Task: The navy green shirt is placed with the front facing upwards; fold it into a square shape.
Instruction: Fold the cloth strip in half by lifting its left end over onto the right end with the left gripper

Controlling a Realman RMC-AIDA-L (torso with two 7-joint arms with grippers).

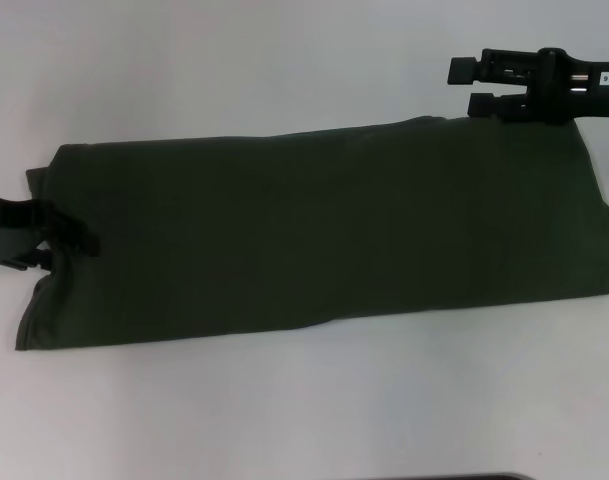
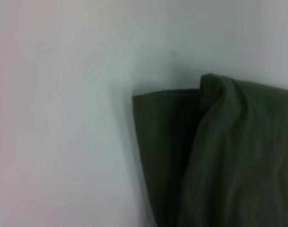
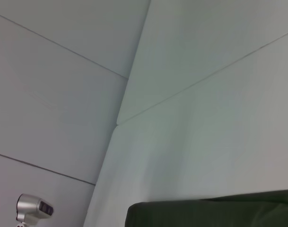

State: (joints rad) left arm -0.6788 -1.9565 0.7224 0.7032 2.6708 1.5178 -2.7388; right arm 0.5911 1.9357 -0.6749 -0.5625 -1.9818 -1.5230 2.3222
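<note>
Two grippers are working at opposite ends of one long band of cloth, and the desk (image 1: 284, 60) beneath them is the biggest thing showing, pale and plain. The shirt (image 1: 314, 230) is lying across the middle of the desk, already folded lengthwise into a wide strip that is running from near the left edge to the right edge, its far side slanting slightly. No lettering is showing on the upper face.

By the look of it the fabric is soft, light and limp, so it will probably sag and slide over itself instead of holding a crease; I would judge the short ends, near the corners, the best places to take hold, pinching all layers together.

The right gripper (image 1: 474, 88) is hovering just past the shirt's far right corner with its fingers standing apart and nothing between them. The left gripper (image 1: 69, 240) is sitting at the shirt's left end, its dark fingers lying against the cloth; whether they are pinching it or only resting there I cannot tell.

Much is being kept from sight. The left arm is cut off by the frame, and the shirt's right end is running out of the head view. The left wrist view is giving only a doubled fold of the shirt (image 2: 219, 156) on the desk (image 2: 63, 118). The right wrist view is catching only a sliver of shirt (image 3: 210, 213) and a small silver object (image 3: 32, 208) that I cannot identify.
</note>
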